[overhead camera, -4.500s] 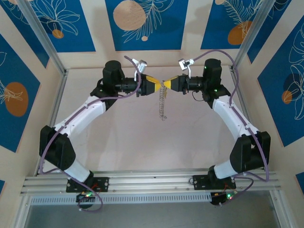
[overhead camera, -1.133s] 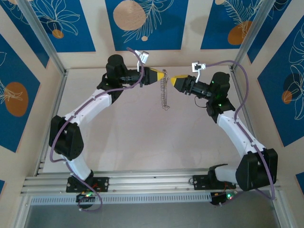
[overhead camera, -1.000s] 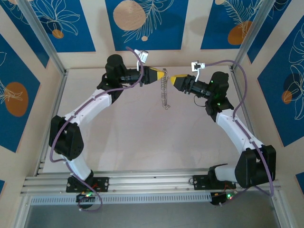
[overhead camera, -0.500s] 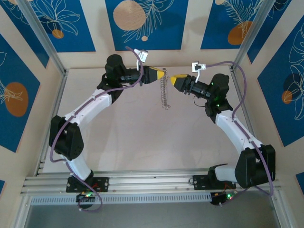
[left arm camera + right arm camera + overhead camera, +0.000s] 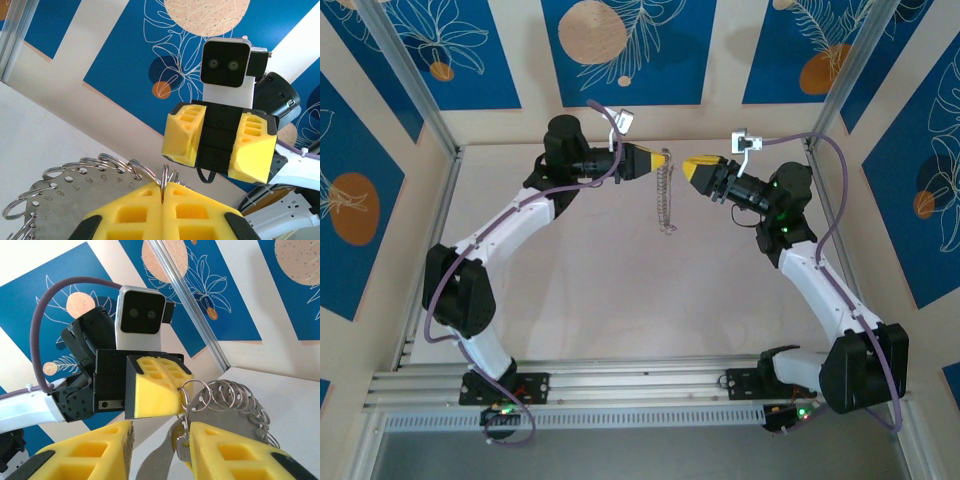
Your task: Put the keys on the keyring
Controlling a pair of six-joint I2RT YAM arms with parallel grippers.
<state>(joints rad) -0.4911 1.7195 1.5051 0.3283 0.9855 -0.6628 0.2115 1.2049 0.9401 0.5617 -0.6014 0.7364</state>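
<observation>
The left claw (image 5: pixel 667 158) is clamped on the keyring (image 5: pixel 665 196), which hangs over the bench (image 5: pixel 620 300). The right claw (image 5: pixel 687 164), just right of it, is apart, perhaps touching it.

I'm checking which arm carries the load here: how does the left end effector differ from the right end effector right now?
The left end effector is pinched shut on the top of the keyring; the right end effector has its fingers apart. The left one carries the dangling keyring; the right one sits beside it without clamping it. Both have yellow fingers and point at each other.
</observation>
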